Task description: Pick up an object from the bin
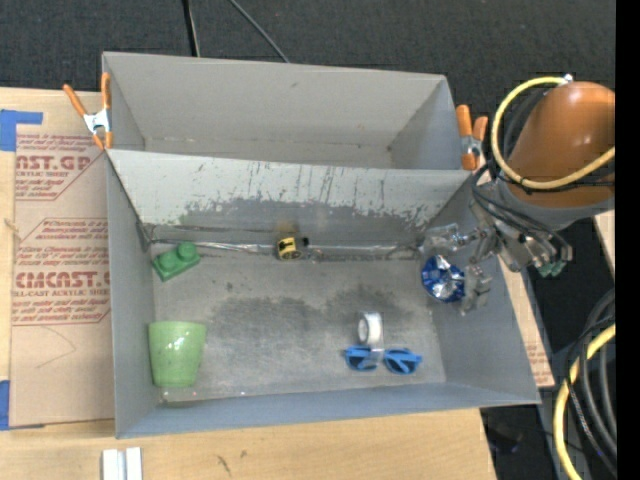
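Camera view, arm (560, 148) in from right, wrist low, jaws closed on blue shiny ball (441, 278)

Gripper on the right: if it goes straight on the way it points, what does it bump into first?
Probably the shiny blue crumpled thing just ahead of the gripper, by the right wall of the bin. They may already touch; depth is unclear from above.

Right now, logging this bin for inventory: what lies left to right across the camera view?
green cup → small yellow-and-black thing → blue sunglasses → blue shiny wad. Left out, overlapping: green block, white roll.
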Controlling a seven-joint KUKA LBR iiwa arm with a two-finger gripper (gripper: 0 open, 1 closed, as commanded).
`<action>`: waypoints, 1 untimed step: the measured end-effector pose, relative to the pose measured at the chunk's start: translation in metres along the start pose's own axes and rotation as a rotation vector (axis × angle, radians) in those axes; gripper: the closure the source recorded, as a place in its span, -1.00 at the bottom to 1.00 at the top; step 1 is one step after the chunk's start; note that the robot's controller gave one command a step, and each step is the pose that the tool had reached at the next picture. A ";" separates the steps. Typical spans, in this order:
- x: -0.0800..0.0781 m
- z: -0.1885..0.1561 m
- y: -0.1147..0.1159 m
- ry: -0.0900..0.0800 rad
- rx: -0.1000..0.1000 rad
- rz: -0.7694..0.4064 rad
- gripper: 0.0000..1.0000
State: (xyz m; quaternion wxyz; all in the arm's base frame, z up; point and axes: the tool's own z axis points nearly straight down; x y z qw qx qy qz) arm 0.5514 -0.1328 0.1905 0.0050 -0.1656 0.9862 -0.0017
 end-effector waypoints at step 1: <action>0.034 -0.079 -0.002 0.003 -0.002 -0.305 1.00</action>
